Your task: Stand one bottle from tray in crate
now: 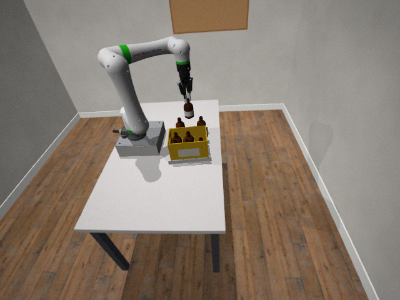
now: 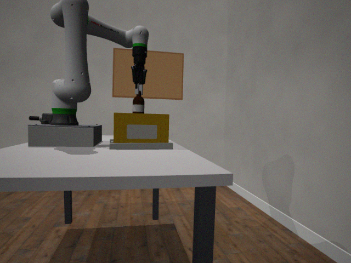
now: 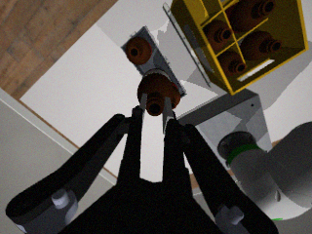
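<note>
My gripper (image 1: 187,97) (image 2: 139,91) (image 3: 155,102) is shut on the neck of a brown bottle (image 1: 188,110) (image 2: 138,108) (image 3: 158,88) with a white label. The bottle hangs upright in the air, above and behind the crate in the top view. The yellow crate (image 1: 170,152) (image 2: 120,129) (image 3: 293,34) stands level. Several brown bottles stand in it; its far end is cut off in the wrist view. Two bottles (image 1: 179,123) (image 1: 200,121) stand upright behind the crate. On the grey tray (image 3: 155,58) one bottle (image 3: 138,51) shows; the held bottle hides part of the tray.
The crate stands on a thin grey base (image 1: 190,161) (image 2: 140,146). The robot's grey pedestal (image 1: 139,150) (image 2: 61,136) is left of the crate in the top and exterior views. The white table's (image 1: 155,206) (image 2: 113,165) right edge is close to the crate's right side.
</note>
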Available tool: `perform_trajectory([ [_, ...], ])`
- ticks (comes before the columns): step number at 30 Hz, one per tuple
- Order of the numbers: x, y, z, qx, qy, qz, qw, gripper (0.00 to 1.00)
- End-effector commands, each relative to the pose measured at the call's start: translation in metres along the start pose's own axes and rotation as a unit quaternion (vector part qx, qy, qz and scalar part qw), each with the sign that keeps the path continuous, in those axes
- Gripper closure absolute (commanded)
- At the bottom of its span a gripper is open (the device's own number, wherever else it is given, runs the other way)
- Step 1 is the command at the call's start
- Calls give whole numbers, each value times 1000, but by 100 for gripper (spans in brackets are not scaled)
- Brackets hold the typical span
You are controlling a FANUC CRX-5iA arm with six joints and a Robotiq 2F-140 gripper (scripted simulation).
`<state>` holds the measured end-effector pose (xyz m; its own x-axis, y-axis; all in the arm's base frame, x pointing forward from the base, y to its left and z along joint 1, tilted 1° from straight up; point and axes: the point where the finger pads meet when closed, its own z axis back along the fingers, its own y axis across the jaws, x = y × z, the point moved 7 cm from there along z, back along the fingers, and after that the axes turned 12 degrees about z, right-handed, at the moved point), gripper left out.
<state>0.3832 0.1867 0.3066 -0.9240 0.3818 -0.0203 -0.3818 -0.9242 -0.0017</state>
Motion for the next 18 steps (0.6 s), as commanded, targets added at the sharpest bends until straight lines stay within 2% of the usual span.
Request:
perform_trajectory([
  [1, 0, 0, 5, 0, 0, 0, 1000, 100],
  [18, 0, 0, 15, 0, 0, 0, 1000, 100],
])
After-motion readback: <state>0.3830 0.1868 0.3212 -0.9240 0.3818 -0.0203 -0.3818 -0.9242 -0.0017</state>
